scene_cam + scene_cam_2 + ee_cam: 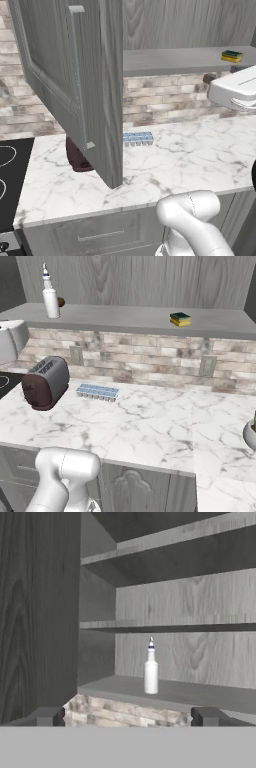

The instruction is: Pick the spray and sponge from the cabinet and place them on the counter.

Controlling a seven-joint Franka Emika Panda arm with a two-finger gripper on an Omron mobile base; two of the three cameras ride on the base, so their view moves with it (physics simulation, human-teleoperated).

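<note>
From the hand camera I see my pincer with its two dark fingertips set wide apart and nothing between them, pointed straight into the open cabinet. The spray stands upright on the grey bottom shelf ahead of the pincer, slightly above it and well apart from the tips, roughly on the line between them. Further shelves run above it, and a strip of the brick wall shows just below the shelf edge, right in front of the fingers. The sponge lies flat on the same shelf, far off to the right of the spray, green layer up. Beneath all this stretches the counter, white marble with grey veins, carrying a toaster and a pale blue ice-cube tray near the wall. The cabinet door hangs open on the left, its long bar handle facing me, and a black stovetop borders the counter's left end.
</note>
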